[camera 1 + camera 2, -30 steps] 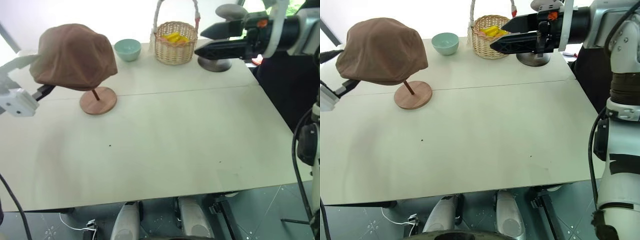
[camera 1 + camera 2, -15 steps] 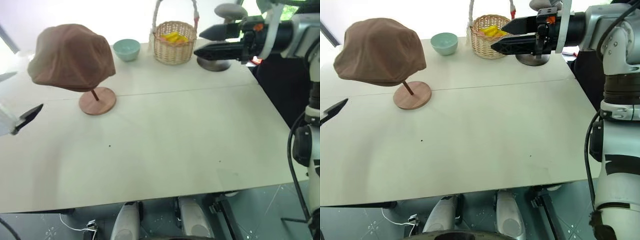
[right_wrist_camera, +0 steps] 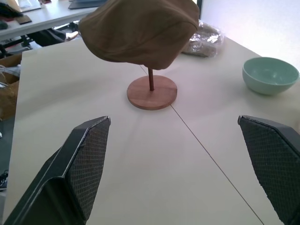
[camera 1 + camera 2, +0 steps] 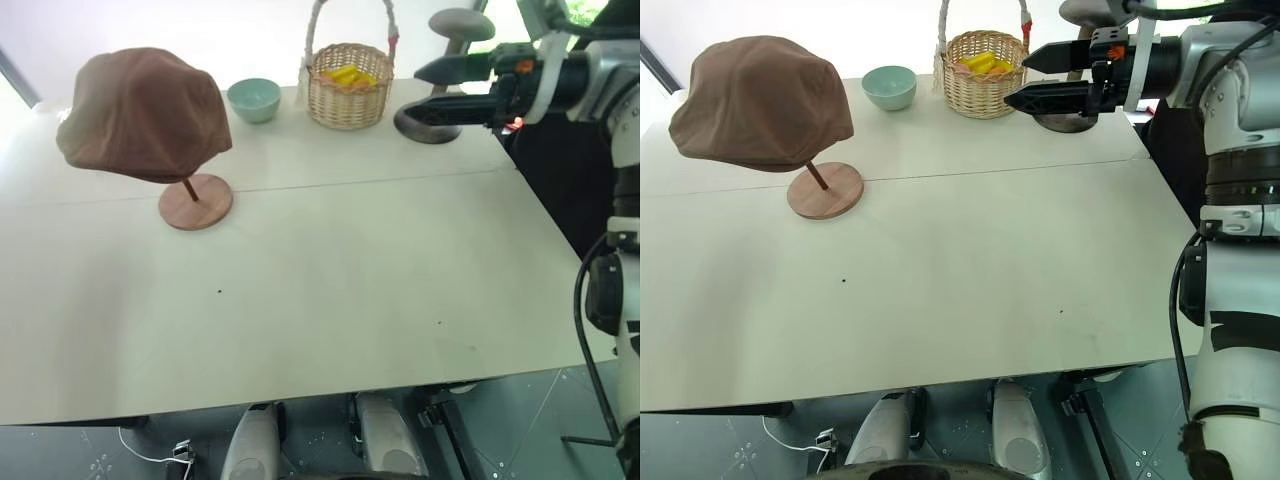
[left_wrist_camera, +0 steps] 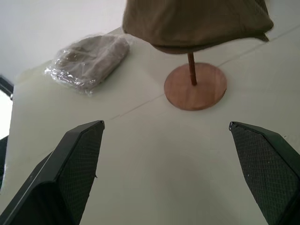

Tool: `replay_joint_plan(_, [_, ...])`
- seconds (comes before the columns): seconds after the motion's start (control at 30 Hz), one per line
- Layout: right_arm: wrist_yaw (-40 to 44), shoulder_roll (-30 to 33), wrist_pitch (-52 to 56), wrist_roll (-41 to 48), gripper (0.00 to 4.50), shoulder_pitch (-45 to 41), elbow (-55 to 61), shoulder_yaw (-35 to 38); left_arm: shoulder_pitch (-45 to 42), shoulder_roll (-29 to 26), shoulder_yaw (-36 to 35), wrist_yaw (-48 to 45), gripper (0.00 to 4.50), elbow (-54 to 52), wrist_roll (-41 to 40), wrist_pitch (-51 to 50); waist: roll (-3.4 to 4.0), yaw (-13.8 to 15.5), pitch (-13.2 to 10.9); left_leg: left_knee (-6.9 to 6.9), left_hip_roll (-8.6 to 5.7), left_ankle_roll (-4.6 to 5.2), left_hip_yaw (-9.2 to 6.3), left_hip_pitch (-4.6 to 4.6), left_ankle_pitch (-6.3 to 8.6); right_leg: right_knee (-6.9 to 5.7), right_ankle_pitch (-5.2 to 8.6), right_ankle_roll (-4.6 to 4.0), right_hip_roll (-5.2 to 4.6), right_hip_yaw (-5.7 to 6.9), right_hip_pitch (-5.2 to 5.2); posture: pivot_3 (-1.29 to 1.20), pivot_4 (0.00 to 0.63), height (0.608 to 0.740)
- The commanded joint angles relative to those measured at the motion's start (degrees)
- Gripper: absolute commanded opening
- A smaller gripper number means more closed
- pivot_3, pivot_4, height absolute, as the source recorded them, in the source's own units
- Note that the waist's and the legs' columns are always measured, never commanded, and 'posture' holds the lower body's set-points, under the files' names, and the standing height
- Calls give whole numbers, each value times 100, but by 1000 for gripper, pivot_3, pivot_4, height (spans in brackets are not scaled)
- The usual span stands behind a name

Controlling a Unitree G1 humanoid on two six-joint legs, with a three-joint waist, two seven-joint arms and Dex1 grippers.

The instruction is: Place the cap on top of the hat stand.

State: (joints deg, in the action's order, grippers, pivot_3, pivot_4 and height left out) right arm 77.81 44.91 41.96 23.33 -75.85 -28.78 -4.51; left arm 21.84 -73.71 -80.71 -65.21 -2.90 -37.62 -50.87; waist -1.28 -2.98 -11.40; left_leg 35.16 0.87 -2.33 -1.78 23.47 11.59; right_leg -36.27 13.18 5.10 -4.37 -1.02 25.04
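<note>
The brown cap (image 4: 145, 113) rests on top of the hat stand, whose thin rod and round wooden base (image 4: 196, 203) show beneath it at the table's back left. Nothing touches the cap. In the left wrist view my left gripper (image 5: 165, 125) is open, fingers wide apart, facing the stand's base (image 5: 195, 86) from a short way off. My right gripper (image 4: 408, 92) hangs open above the back right of the table, pointing left, far from the cap (image 3: 140, 28).
A wicker basket (image 4: 349, 85) with yellow items and a teal bowl (image 4: 254, 99) stand at the back. A grey holder (image 4: 430, 125) sits behind my right gripper. A plastic-wrapped bundle (image 5: 89, 60) lies beyond the stand. The pale table (image 4: 330, 290) is broad.
My left gripper drew back from under the cap and left the head views. The cap stays on the stand. My right gripper shifted slightly to the right.
</note>
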Motion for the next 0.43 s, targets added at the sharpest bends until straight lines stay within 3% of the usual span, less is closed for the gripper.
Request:
replay_joint_plan(0.03, [133,-45,-285,-187,4500,-482,-466,29,-29,-469,-444,-591,4470,730,466,-91,1,-43,-1,-2,0,0,1,0,0,0,0,0,0,-1,1,0,150,740])
replay_joint_plan(0.2, [451,-105,-865,-455,4500,-697,-906,-15,-110,-830,-666,-1482,4470,938,912,-308,1,-131,-1,-17,0,-1,4,3,1,2,1,0,-1,0,10,0,150,740])
replay_joint_plan(0.43, [580,-238,-1090,-633,4500,-827,-1192,21,-358,-918,-643,-2130,4470,837,1448,-442,6,-189,-4,-21,3,-1,8,6,1,0,0,0,0,-2,18,0,150,740])
